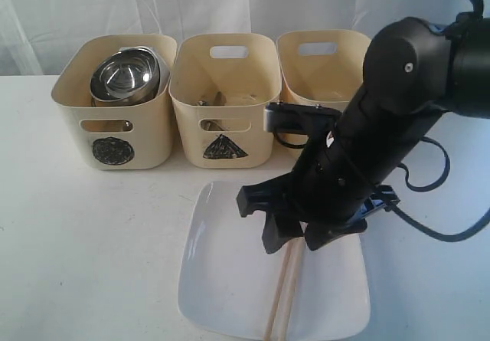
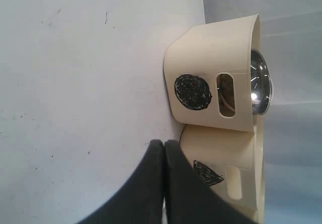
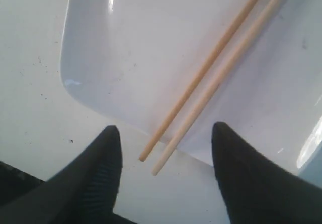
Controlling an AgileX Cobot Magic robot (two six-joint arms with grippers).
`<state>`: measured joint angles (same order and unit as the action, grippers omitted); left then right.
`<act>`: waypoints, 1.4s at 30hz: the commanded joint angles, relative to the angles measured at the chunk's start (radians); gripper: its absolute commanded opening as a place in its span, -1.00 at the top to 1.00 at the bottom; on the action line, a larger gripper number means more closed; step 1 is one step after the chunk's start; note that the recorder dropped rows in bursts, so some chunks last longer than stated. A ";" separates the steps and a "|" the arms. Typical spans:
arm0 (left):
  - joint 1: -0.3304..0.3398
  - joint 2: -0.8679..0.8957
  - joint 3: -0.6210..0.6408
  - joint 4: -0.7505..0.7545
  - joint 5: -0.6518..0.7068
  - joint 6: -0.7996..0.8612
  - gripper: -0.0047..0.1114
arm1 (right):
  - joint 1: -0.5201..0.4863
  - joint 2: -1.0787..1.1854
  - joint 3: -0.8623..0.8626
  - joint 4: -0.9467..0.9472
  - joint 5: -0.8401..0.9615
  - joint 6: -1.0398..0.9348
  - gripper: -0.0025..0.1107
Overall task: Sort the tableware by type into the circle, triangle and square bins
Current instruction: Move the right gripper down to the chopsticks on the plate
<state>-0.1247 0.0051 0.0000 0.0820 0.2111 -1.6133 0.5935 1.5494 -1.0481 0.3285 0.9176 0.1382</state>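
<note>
A large white square plate [image 1: 230, 280] lies at the front of the table with two wooden chopsticks [image 1: 282, 299] across it. My right gripper [image 1: 298, 237] hangs open just above them. In the right wrist view the chopsticks [image 3: 216, 68] stick out past the edge of the plate [image 3: 141, 58], and their ends lie between the spread fingers of the right gripper [image 3: 166, 127]. The circle bin [image 1: 115, 119] holds a steel bowl [image 1: 122, 77]. The triangle bin [image 1: 222, 103] stands beside it. My left gripper [image 2: 164, 142] is shut and empty, away from the circle bin [image 2: 211, 53] and the triangle bin [image 2: 221, 153].
A third cream bin [image 1: 321, 65] stands at the back right, its mark hidden behind my right arm. The three bins stand in a row along the back. A white curtain hangs behind them. The steel bowl [image 2: 260, 83] rises above its bin's rim.
</note>
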 commanded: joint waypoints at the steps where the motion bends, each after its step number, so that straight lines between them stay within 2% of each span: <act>1: 0.002 -0.005 0.000 0.007 -0.002 0.003 0.92 | 0.004 -0.002 0.069 0.043 -0.033 0.031 0.04; 8: 0.002 -0.005 0.000 0.007 -0.004 0.003 0.92 | 0.004 0.037 0.127 0.047 -0.179 0.149 0.04; 12: 0.002 -0.005 0.000 0.007 -0.004 0.003 0.92 | 0.004 0.058 0.131 0.064 -0.206 0.160 0.04; 25: 0.002 -0.005 0.000 0.007 -0.006 0.003 0.92 | 0.046 0.163 0.131 0.085 -0.238 0.183 0.04; 42: 0.002 -0.005 0.000 0.007 -0.006 0.003 0.92 | 0.046 0.200 0.131 0.079 -0.201 0.226 0.04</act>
<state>-0.1247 0.0051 0.0000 0.0820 0.2075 -1.6133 0.6380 1.7497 -0.9205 0.4120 0.7034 0.3582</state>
